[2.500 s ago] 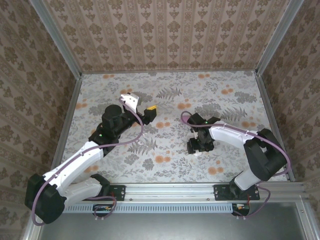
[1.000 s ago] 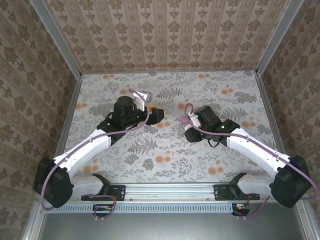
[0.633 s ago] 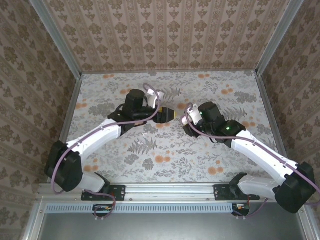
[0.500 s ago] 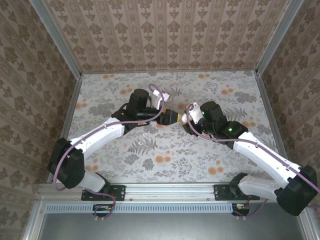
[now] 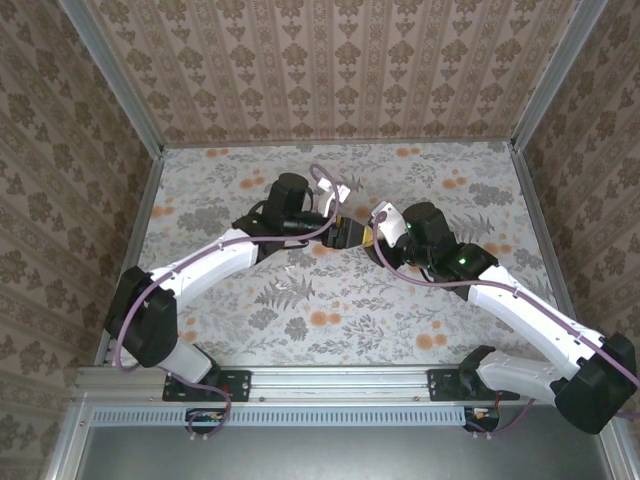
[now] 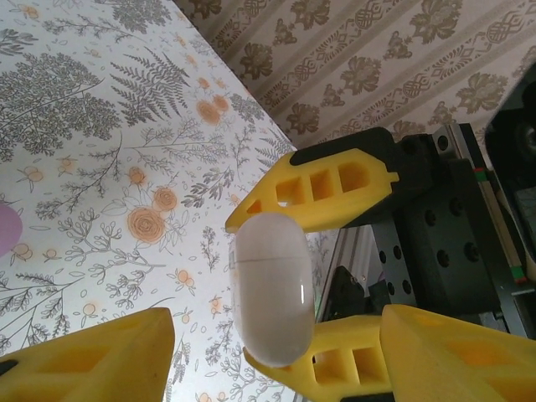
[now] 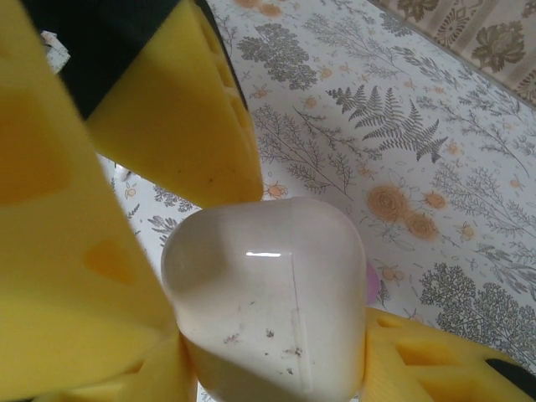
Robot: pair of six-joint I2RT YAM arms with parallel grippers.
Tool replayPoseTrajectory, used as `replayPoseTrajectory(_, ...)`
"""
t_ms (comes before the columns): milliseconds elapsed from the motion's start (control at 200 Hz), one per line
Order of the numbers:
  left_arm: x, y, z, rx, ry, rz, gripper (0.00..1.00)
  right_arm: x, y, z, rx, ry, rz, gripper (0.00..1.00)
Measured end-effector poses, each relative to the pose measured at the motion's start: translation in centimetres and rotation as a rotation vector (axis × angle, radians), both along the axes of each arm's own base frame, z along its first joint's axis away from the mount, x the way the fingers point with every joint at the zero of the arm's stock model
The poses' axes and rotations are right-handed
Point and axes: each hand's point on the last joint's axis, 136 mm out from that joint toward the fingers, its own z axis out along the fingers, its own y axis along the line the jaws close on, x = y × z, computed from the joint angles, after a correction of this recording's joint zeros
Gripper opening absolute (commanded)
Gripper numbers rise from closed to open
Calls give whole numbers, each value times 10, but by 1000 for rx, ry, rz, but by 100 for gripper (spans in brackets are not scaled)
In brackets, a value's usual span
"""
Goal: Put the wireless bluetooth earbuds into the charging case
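Observation:
The white charging case is closed, its seam visible, and hangs above the table. My right gripper is shut on it; its yellow fingers press the case from two sides. My left gripper is open, one finger on each side of the case and clear of it. One left finger shows just above the case. From the top, the left gripper and right gripper meet tip to tip at the table's middle. A pinkish-purple disc lies on the table behind the case, and the same disc shows at the frame's edge.
The table is covered in a grey leaf and orange flower print. Patterned walls close off the back and both sides. A metal rail runs along the near edge.
Both arms have swung in towards the table's middle. The right gripper has come up from the table and leftward; the left gripper has moved right until its fingers flank the case.

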Motion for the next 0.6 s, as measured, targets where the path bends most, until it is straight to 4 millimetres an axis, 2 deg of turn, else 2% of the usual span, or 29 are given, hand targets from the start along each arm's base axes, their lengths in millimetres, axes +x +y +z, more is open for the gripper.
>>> replayPoseTrajectory(215,-1,-7,-5,22,18,-15,58,0,0,0,-2,-3,3,46)
replayPoseTrajectory(420,-1,-7,-7,31,23,-16,45,1,1,1,5,-13,3,46)
replayPoseTrajectory(600,-2,-9,-8,35,26,-22,42,1,2,0,3,-13,3,46)
